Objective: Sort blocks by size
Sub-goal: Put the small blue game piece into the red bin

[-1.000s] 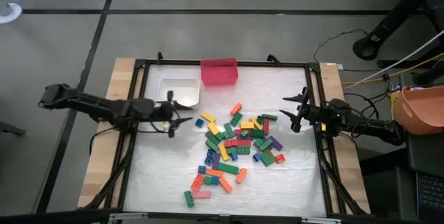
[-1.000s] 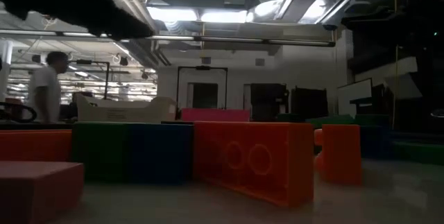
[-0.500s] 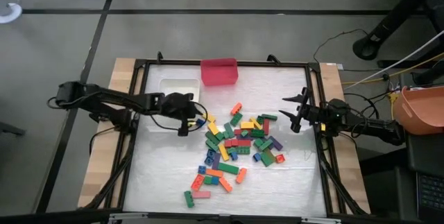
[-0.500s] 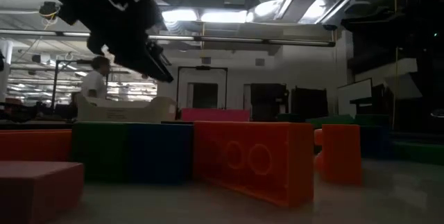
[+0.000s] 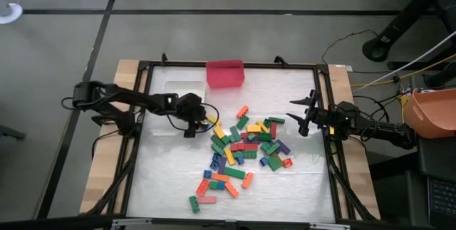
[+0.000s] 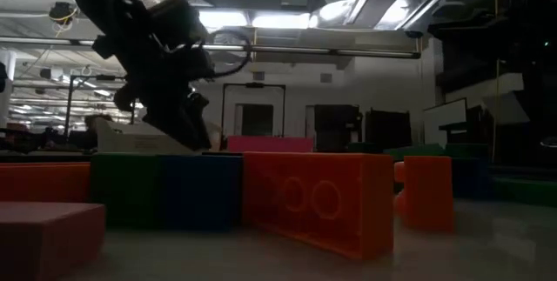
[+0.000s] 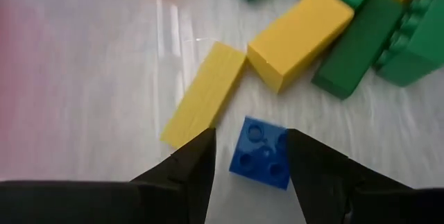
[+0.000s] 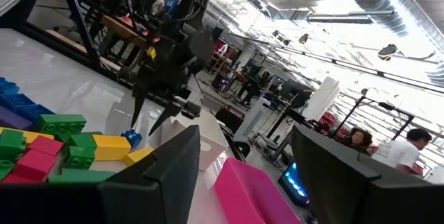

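Your left claw [image 5: 201,122] hangs over the ten o'clock fringe of the pile, probably because the small blue block [image 7: 261,153] lies loose there, clear of the tangle and easy to straddle. Its fingers [image 7: 186,165] are spread with nothing between them, and in the left wrist view the blue square sits in the gap between the tips, close to a long yellow bar [image 7: 204,94] but not touching it. The rest of the blocks [image 5: 239,152] crowd the middle of the desk [image 5: 299,187], at three o'clock from the claw. Your right claw [image 5: 299,115] waits at the desk's three o'clock edge, fingers apart and empty.
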Robot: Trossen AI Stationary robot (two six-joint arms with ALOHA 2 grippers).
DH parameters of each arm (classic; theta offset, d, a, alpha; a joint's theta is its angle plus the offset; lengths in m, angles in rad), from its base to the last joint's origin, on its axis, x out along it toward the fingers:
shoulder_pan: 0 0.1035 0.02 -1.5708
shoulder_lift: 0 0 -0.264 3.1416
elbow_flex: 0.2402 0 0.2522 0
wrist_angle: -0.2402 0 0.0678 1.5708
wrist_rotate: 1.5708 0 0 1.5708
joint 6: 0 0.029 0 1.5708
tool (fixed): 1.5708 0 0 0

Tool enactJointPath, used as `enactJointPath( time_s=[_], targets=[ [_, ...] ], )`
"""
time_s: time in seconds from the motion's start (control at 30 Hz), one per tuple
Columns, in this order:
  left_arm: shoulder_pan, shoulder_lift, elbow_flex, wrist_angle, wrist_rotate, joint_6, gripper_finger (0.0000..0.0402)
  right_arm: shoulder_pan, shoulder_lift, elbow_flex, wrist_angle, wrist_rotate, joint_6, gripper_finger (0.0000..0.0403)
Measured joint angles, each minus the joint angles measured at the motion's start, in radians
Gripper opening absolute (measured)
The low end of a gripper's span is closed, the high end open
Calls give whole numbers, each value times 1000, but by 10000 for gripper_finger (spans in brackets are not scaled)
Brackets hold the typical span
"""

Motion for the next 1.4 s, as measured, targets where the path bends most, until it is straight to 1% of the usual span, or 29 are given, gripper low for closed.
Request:
enactJointPath(
  time_s=[0.2,0.63,0.87,1.0,1.07,1.2,1.4],
  targets=[
    [0,35,0,11,22,6,162,0,0,0,-14,0,0,225],
    [-1,37,0,-3,51,2,162,0,0,0,-18,0,0,225],
    [-6,91,0,-5,50,-10,162,0,0,0,-18,0,0,225],
    [-10,118,2,30,48,-13,162,0,0,0,-16,0,0,225],
    [-10,124,1,42,53,-38,157,0,0,0,-16,0,0,225],
    [-10,125,0,53,53,-58,124,0,0,0,-11,0,0,225],
    [-10,125,7,50,53,-100,123,0,0,0,-10,0,0,225]
  ],
)
